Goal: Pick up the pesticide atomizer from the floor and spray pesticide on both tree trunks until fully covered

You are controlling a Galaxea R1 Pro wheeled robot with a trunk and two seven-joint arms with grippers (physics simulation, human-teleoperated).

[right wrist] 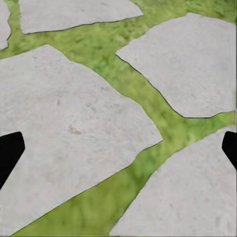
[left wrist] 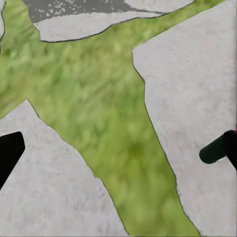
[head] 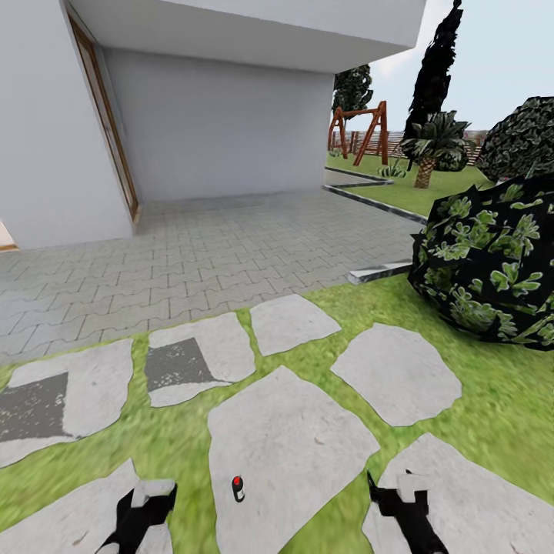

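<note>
Pesticide atomizer (head: 238,488) upright on a stepping stone (head: 292,446), between both arms' wide-open, empty jaws

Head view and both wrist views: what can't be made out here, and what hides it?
- Atomizer: too small in the head view; in the left wrist view the picture edge cuts it.
- Left claw and right claw: cut by the head view's bottom edge.
- Dark bush: cut by the right edge.
- Swing frame: far, blurred.
</note>
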